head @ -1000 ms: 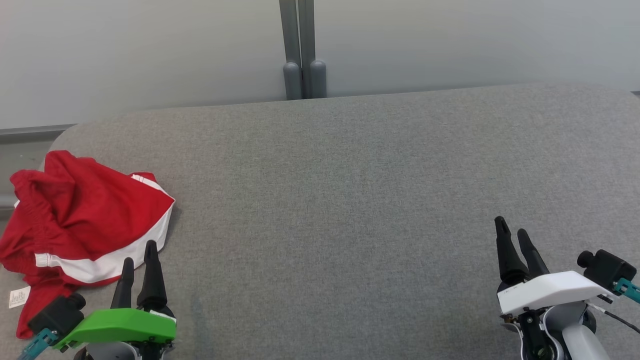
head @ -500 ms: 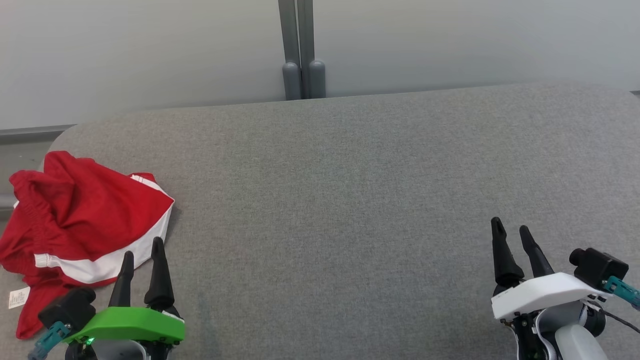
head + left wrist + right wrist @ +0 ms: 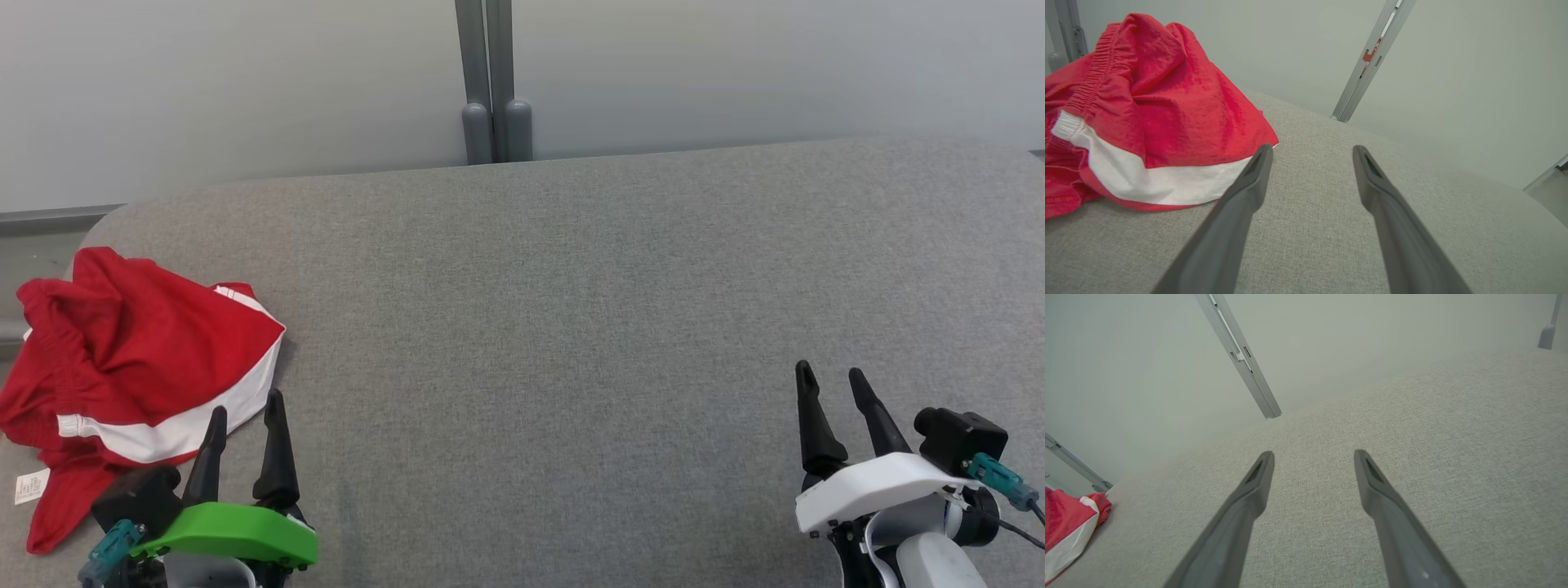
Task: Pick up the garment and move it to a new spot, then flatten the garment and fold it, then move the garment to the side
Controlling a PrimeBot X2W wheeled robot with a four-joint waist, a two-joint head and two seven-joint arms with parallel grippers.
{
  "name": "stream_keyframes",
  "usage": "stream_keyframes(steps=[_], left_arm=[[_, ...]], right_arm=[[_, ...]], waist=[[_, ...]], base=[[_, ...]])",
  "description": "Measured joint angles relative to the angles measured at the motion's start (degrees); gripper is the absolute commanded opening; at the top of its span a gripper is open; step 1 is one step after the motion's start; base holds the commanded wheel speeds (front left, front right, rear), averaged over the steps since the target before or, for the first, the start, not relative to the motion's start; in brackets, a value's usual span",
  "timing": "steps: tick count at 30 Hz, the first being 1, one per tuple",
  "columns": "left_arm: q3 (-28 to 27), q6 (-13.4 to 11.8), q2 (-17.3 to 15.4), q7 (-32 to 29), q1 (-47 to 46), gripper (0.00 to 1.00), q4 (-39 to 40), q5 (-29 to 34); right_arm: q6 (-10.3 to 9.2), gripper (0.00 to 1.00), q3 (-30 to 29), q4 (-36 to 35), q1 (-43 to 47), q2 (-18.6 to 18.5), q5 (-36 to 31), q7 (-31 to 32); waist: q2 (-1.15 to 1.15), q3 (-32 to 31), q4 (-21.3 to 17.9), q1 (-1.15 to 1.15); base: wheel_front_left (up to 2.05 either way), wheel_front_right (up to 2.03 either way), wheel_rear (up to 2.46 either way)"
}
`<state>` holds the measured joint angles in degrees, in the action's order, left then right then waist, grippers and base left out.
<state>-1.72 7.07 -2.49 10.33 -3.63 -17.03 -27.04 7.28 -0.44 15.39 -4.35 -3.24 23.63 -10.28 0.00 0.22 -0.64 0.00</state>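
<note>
Left gripper (image 3: 246,404): fingers spread wide, nothing between them, low over the grey cushion (image 3: 571,310) at my near left. I judge they're apart because the grab hasn't happened yet, and a wide gap suits taking a bunch of loose cloth. They point at the near right corner of the red shorts (image 3: 139,343). In the left wrist view one fingertip overlaps the end of the white band (image 3: 1147,179). Can't tell if it's touching or just above.

Right gripper (image 3: 829,372): also wide apart and empty, at my near right over bare cushion, well apart from the shorts. Probably parked there to stay out of the way and leave the middle free as the new spot. It looks like it's needed later for flattening and folding.

The shorts sit in a crumpled heap at the far left end of the cushion, near its rounded corner. The elastic waistband (image 3: 1094,77) is bunched on top, and a small white label (image 3: 31,485) sticks out at the near edge. They're not flat and not lifted.

Behind the cushion is a plain pale wall (image 3: 735,65) with a grey post (image 3: 485,82) in the middle.

Step, my read: start of the pick-up, nothing moved yet. Risk: pinching one thin layer at the corner, so the heap drags instead of lifting.
</note>
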Motion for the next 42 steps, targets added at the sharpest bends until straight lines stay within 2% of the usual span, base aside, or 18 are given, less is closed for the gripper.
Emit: stream_keyframes(steps=[25,42], left_arm=[[0.8,0.0,-0.1,2.9,0.0,1.00,-0.7,11.2],[0.0,-1.0,-0.2,4.7,0.0,1.00,-1.0,17.2]], right_arm=[[0.11,1.00,-0.7,1.0,0.0,0.3,-12.2,-3.0],[0.20,1.00,-2.1,1.9,-0.1,0.4,-19.3,-4.7]], waist=[[0.00,-0.1,0.0,0.00],[0.00,-0.1,0.1,0.00]], base=[[0.00,0.00,0.00],[0.00,0.00,0.00]])
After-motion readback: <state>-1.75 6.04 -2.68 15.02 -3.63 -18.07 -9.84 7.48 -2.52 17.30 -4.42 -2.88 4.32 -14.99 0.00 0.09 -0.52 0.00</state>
